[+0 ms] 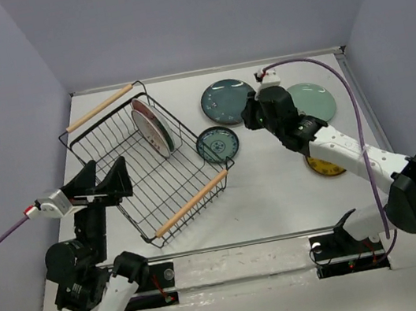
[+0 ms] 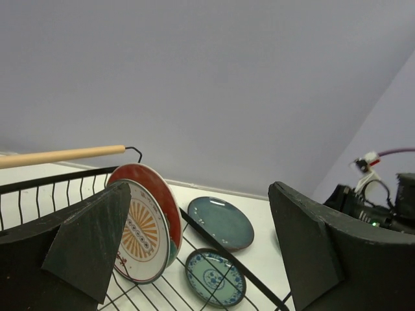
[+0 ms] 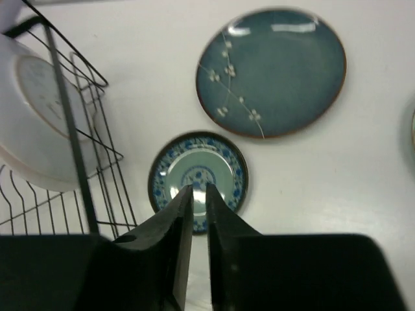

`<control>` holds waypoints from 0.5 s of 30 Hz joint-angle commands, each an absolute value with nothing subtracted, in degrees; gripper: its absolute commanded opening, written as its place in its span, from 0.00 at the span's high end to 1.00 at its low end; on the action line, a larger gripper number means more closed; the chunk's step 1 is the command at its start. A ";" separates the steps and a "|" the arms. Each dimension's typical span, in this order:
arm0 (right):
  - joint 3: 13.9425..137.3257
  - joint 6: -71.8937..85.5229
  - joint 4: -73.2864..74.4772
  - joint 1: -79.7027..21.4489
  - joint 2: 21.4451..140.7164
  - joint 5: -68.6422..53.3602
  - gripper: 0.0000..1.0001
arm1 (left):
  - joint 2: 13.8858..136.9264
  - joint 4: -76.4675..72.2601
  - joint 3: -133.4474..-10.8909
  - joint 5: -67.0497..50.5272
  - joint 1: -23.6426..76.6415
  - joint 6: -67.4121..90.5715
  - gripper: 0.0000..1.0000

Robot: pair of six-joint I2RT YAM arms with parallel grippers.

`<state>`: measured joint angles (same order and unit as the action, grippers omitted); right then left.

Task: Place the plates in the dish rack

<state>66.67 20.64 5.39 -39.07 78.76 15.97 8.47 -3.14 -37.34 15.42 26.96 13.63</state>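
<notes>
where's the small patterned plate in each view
Top external: small patterned plate, centre, by the rack.
Left wrist: plate bottom centre, past the rack wire.
Right wrist: plate centre, slightly left.
Shared landmark: the dark teal plate, beside it in every view.

Bright, even overhead light, shadows stay soft. White glare streaks on the dark teal plate in the right wrist view, which is kinda soft overall. Up close, the left fingers look dark and blurry.
</notes>
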 commanded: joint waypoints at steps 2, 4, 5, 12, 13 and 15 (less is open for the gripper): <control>56.17 32.59 1.94 -33.58 78.31 0.80 0.65 | 10.63 -6.24 -38.58 14.06 26.63 13.71 0.01; 53.89 34.53 -1.73 -28.43 80.58 -5.93 0.57 | 10.90 -6.24 -38.58 13.97 26.63 13.71 0.01; 51.70 37.06 -5.85 -26.47 81.81 -8.50 0.55 | 11.25 -6.24 -38.50 13.80 26.63 13.71 0.01; 51.76 40.60 -13.88 -23.82 94.12 -16.17 0.51 | 11.69 -6.24 -38.50 13.45 26.54 13.62 0.01; 52.72 40.95 -13.97 -23.30 95.26 -15.13 0.51 | 11.69 -6.24 -38.50 13.53 26.54 13.71 0.01; 53.61 41.57 -14.50 -23.29 97.55 -14.33 0.52 | 11.60 -6.24 -38.50 13.45 26.63 13.62 0.01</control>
<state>50.85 38.65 -7.53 -23.05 95.35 -11.81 10.81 -3.16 -37.34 13.74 26.87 13.69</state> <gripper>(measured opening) 0.489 0.990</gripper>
